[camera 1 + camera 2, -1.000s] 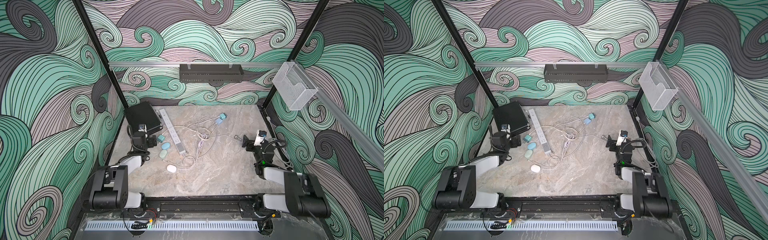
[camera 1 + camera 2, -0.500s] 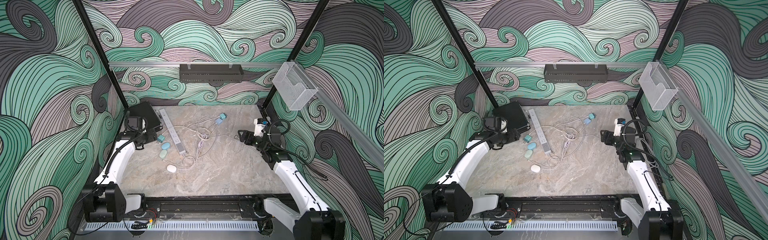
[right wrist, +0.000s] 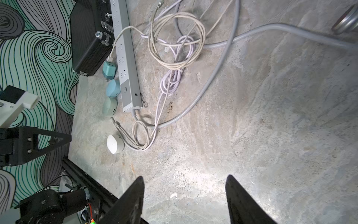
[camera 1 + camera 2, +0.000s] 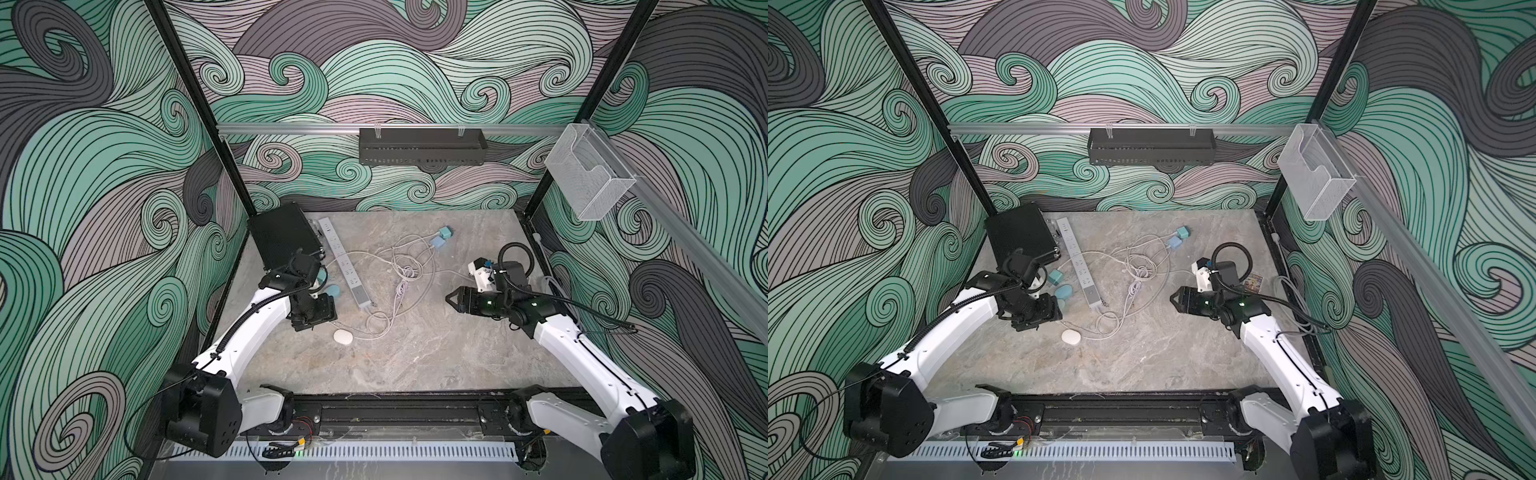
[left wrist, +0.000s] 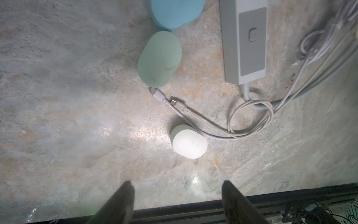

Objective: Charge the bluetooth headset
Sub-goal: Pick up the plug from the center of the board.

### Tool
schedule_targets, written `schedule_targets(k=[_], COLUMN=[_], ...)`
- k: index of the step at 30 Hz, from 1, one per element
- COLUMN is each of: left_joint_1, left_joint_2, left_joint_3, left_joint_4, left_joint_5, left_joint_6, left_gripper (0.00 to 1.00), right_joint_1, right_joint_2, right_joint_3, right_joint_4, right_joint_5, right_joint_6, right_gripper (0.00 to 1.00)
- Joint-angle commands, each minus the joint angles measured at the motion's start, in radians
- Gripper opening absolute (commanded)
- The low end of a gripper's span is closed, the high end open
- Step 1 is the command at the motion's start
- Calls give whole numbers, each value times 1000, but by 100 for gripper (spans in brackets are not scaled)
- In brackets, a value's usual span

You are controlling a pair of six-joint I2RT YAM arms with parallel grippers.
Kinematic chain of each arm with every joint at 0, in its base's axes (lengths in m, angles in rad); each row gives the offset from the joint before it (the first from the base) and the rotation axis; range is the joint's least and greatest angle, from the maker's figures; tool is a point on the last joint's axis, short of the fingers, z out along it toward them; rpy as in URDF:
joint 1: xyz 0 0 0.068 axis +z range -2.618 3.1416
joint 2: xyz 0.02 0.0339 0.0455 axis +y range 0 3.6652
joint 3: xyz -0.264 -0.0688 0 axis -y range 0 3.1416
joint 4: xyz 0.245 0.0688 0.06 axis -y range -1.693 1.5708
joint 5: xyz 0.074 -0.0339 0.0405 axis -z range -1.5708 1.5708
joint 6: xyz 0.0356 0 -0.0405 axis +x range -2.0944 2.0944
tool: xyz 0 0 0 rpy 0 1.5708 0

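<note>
Hovering over the near worktop, the left gripper (image 5: pixel 177 183) had its jaws apart on nothing, and so did the right gripper (image 3: pixel 185 177). Charging looked barely begun. The white headset case (image 5: pixel 188 143), likely the one to charge, lay just ahead, unplugged, with two loose cable plugs (image 5: pixel 155 92) just beyond it. Farther on lay a green case (image 5: pixel 159 59), a blue case (image 5: pixel 175 11) and the power strip (image 5: pixel 245 40), with a teal charger (image 3: pixel 109 70) beside it, apparently unplugged. Probably left to do: plug a cable into the case and power its charger. At the back, the shut black box (image 4: pixel 282 239) hid its contents. The black tray (image 4: pixel 422 145) and clear holder (image 4: pixel 588 183) showed nothing inside.
</note>
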Motion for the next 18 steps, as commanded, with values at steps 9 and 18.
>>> schedule_targets(k=[9, 18], left_joint_1=[-6, -3], left_joint_2=[105, 206], left_joint_3=[49, 105], left_joint_4=[128, 242], left_joint_5=[-107, -318], left_joint_6=[195, 362], left_gripper=[63, 58], right_joint_1=[21, 36], right_joint_2=[-1, 10], right_joint_3=[10, 11], right_joint_4=[10, 41], right_joint_5=[-22, -26], right_joint_6=[-89, -85], right_gripper=[62, 60])
